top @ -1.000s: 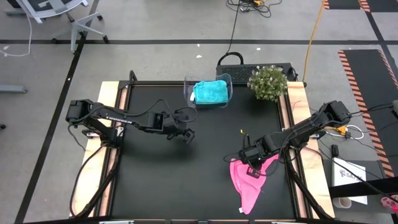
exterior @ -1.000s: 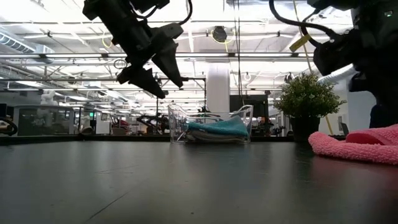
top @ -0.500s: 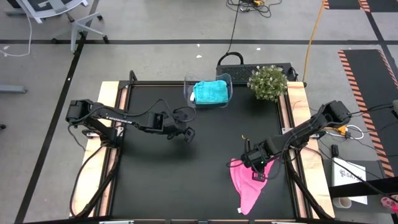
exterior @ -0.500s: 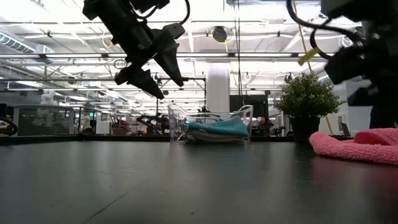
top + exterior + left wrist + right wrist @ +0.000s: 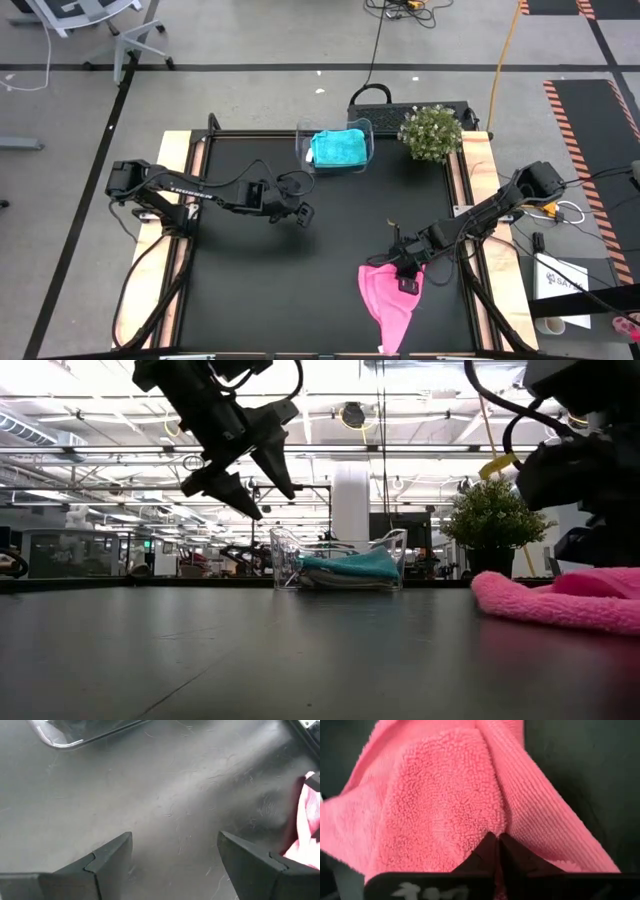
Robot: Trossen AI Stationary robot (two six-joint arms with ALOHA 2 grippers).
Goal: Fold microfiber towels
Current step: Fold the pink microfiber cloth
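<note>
A bright pink towel point(image 5: 388, 300) lies crumpled on the black table at the near right; it also shows in the low view point(image 5: 560, 598). My right gripper point(image 5: 408, 274) stands over the towel's far part, shut on it point(image 5: 496, 841). A teal towel point(image 5: 338, 148) lies folded in a clear bin point(image 5: 303, 150) at the far edge. My left gripper point(image 5: 300, 215) hangs open above the table's middle left point(image 5: 250, 475), its fingers point(image 5: 112, 852) wide apart over bare table. My right gripper pinches a raised fold of the pink towel point(image 5: 492, 822) between its two shut fingertips, near the towel's far end. The fingers come from above, slanting down. The cloth rises in a ridge at the fingertips; the rest of the towel lies slack on the table.
A small potted plant point(image 5: 430, 132) stands at the far right corner beside the bin. Wooden strips point(image 5: 478, 190) border the black mat point(image 5: 260, 290) on both sides. Bare mat spreads across the middle and near left.
My right gripper has sunk onto the pink towel, moving toward the near edge, and has shut on it. The towel's far right part has been gathered in, and the cloth has shifted a little toward the table's left.
</note>
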